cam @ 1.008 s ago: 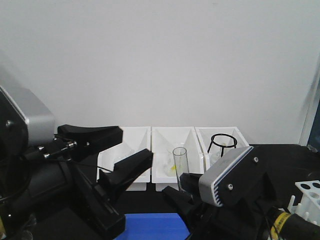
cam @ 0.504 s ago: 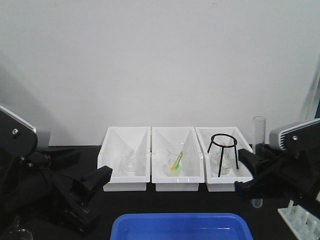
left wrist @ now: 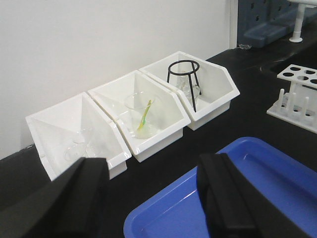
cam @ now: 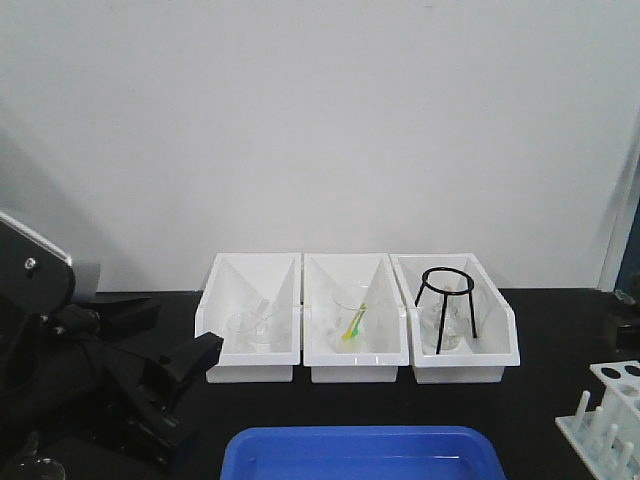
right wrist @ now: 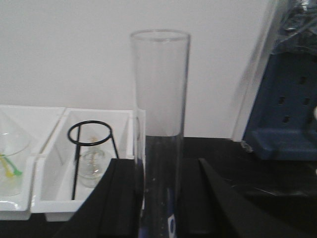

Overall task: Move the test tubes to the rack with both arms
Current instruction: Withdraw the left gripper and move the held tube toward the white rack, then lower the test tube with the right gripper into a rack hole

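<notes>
Three white bins stand in a row on the black table. The right bin holds a black tripod, the middle one a glass vessel with a yellow-green stick. A blue tray lies before them.

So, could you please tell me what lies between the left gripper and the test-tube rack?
The blue tray lies between the left gripper and the rack, followed by bare black tabletop. The left wrist view shows it.
</notes>
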